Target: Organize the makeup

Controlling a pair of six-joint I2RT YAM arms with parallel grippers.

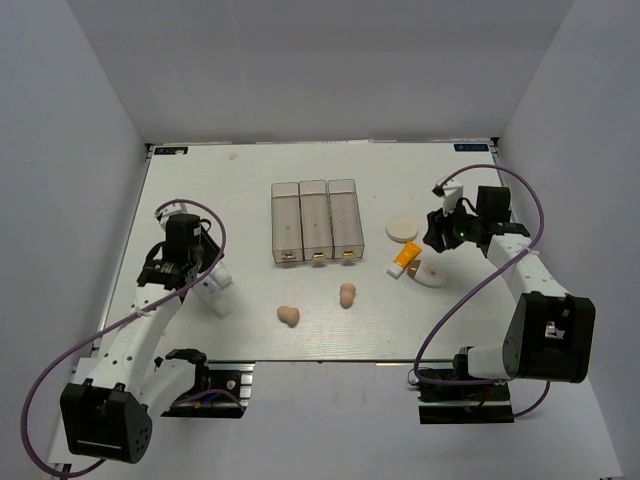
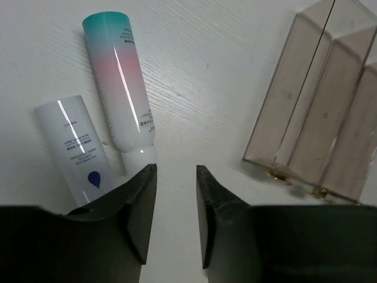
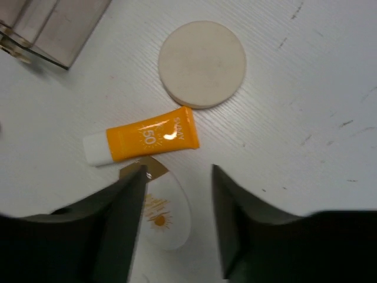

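The makeup lies scattered on the white table (image 1: 250, 200). Two beige egg-shaped sponges (image 1: 289, 316) (image 1: 347, 295) sit in front of the clear three-compartment box (image 1: 313, 220). At the left, a pink-and-teal tube (image 2: 121, 82) and a white tube with a blue drop (image 2: 79, 150) lie side by side. My left gripper (image 2: 177, 171) is open just right of them, over bare table. At the right lie a round cream puff (image 3: 202, 63), an orange-white tube (image 3: 144, 141) and a white oval pad (image 3: 165, 215). My right gripper (image 3: 177, 171) is open above the pad, which is partly hidden by one finger.
The box's compartments look open, with small gold clasps at its near end (image 2: 277, 174). Grey walls enclose the table on three sides. Purple cables loop from each arm (image 1: 200, 215).
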